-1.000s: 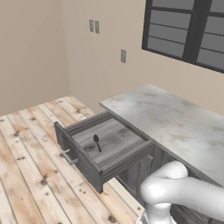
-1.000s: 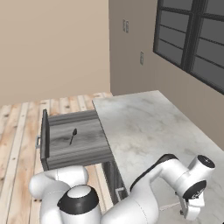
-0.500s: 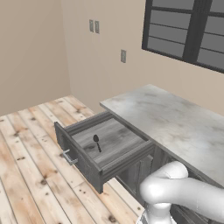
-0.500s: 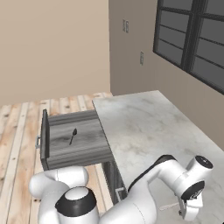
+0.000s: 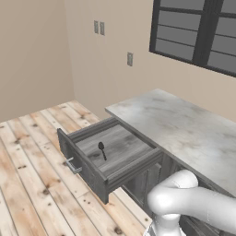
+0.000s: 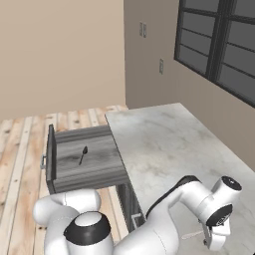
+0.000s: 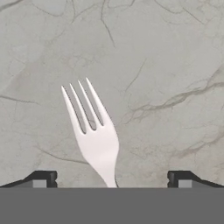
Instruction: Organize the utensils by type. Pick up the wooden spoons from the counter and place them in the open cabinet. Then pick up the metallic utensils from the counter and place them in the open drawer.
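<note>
Counter (image 5: 184,129) is the pale marbled slab running along the window wall, its far end over the drawer (image 5: 108,159), which is pulled fully out toward the plank floor (image 5: 27,175); silver bar handle (image 5: 73,166) on its front. In the right base view the same drawer (image 6: 87,162) sits left of the counter (image 6: 164,144). Inside the drawer, on the grey wood-grain bottom, lies the dark grey spoon (image 5: 102,150), round head toward the back wall, handle toward the drawer front (same spoon (image 6: 83,155) in the right base view, well apart from the drawer sides). Arm is reaching down over the near right part of the counter; gripper (image 6: 213,241) hangs low at the counter surface. Hand view: gripper (image 7: 113,178) jaws spread wide, holding nothing, fingertips (image 7: 43,178) at either side of the frame. White fork (image 7: 92,129) lies flat on the marble between them, tines pointing away from the hand, handle running under the bottom edge; it touches neither fingertip.
</note>
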